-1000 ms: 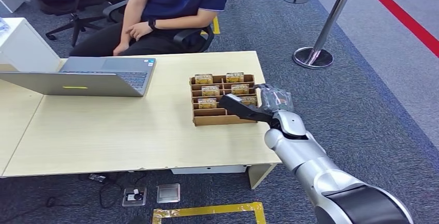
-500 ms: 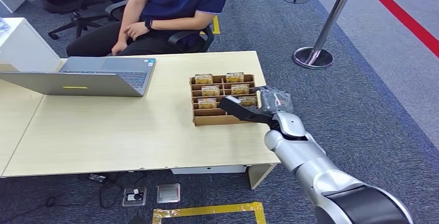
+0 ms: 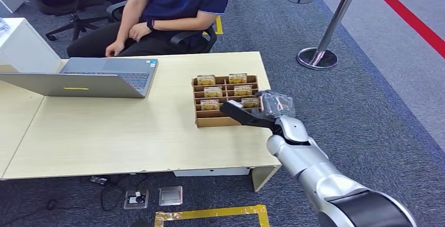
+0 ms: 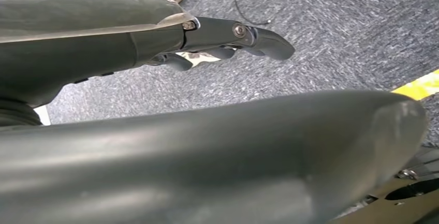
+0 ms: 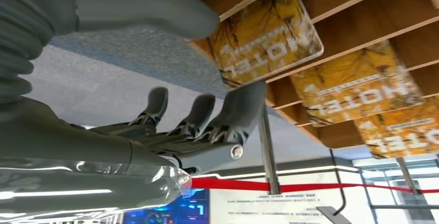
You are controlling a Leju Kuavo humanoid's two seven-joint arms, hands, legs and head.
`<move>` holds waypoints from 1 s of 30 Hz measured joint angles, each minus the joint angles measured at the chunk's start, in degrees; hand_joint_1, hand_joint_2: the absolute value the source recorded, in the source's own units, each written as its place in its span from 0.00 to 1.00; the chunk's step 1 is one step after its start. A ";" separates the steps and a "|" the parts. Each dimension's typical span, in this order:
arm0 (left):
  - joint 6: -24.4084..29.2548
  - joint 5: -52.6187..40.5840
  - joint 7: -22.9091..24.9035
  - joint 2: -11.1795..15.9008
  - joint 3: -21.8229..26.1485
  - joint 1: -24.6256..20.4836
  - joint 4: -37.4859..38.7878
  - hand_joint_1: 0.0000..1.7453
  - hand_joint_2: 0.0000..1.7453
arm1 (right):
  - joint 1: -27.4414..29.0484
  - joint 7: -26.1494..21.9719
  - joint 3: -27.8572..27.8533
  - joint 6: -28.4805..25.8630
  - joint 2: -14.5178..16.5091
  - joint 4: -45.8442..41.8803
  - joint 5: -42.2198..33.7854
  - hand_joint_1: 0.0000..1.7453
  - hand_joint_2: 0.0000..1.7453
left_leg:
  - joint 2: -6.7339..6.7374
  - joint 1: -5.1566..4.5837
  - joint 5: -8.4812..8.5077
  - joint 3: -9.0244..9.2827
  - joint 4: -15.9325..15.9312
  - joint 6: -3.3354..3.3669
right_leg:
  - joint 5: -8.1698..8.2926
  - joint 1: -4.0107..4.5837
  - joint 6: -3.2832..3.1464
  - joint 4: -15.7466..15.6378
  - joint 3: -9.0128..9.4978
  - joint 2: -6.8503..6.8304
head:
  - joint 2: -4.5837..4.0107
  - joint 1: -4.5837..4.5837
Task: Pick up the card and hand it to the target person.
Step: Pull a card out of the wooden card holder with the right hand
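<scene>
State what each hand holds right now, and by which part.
Nothing held yet: the right hand brackets the nearest card in the wooden tray, thumb and fingers apart. The left hand is empty.

A pale wooden table [image 3: 120, 132] fills the left and centre of the frame, with an open grey laptop [image 3: 89, 77] at its upper left and a compartmented wooden card box [image 3: 223, 119] at its right.
</scene>
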 joint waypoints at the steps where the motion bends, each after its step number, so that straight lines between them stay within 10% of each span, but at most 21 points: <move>1: -0.04 0.00 0.01 0.00 -0.07 -0.03 0.00 0.00 0.00 | 0.07 -0.09 -0.02 -0.03 -0.01 -0.04 -0.05 0.89 1.00 | 0.00 0.00 0.00 0.00 0.00 0.00 | 0.00 0.00 0.00 0.00 0.00 0.00 | 0.00 -0.01; 30: -0.73 0.69 0.87 0.02 -0.67 -1.04 0.00 0.00 0.00 | 0.64 -3.25 -2.78 -1.69 -1.80 -3.60 -3.11 1.00 1.00 | 0.00 0.00 0.00 -0.01 0.02 0.00 | 0.02 0.00 -0.01 0.00 -0.01 0.00 | 0.00 0.01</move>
